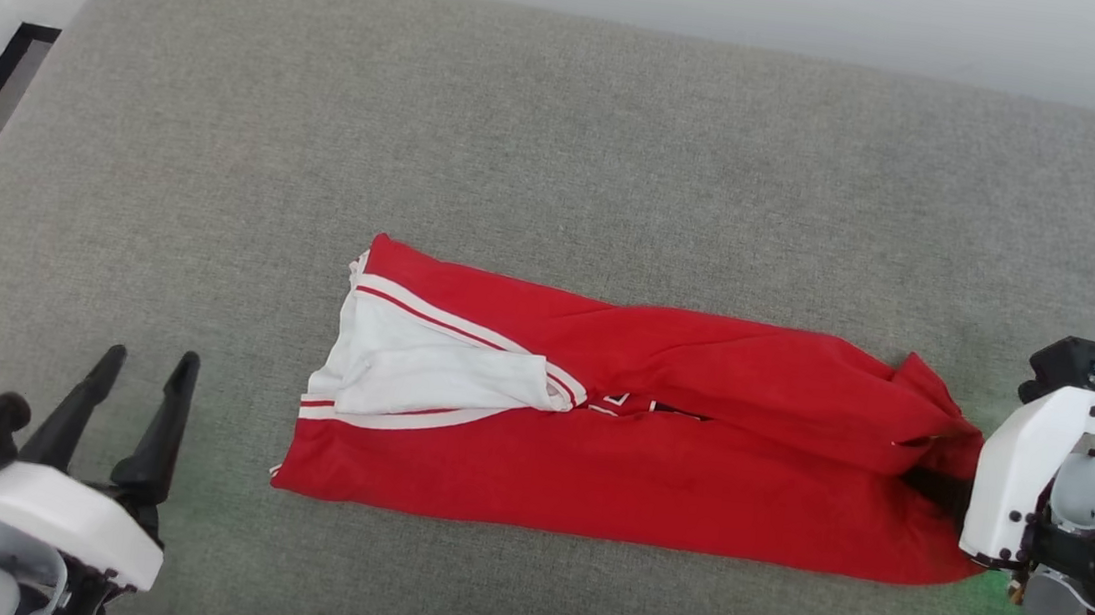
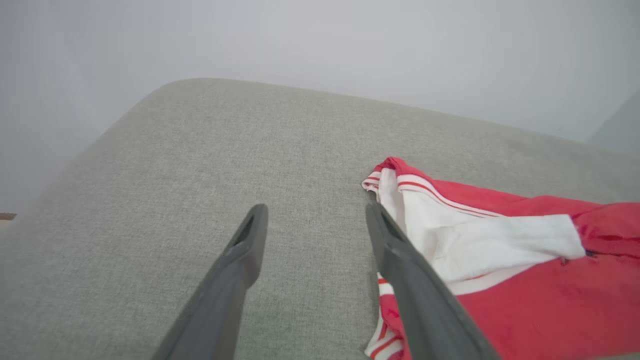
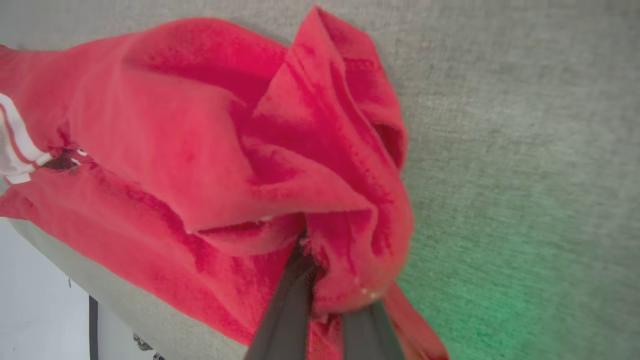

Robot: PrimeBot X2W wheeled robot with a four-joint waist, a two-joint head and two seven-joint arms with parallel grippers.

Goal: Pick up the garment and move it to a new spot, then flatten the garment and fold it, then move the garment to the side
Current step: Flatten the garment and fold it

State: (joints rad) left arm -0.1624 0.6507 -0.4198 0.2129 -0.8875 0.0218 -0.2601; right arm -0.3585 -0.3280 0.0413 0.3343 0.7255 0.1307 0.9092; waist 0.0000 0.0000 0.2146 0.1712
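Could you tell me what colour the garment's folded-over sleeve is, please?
The sleeve of the garment is white; the left wrist view shows it best.

- Soft, even light throughout; the grey cushion shows no hard shadows or glare.
- A green glow tints the cushion just beside the right gripper, and a fainter one lies around the left gripper.
- Right wrist view: the garment near the fingers looks smeared and unsharp.
- Left wrist view: the wall beyond the fingertips is hazy, and the cushion edge bows.
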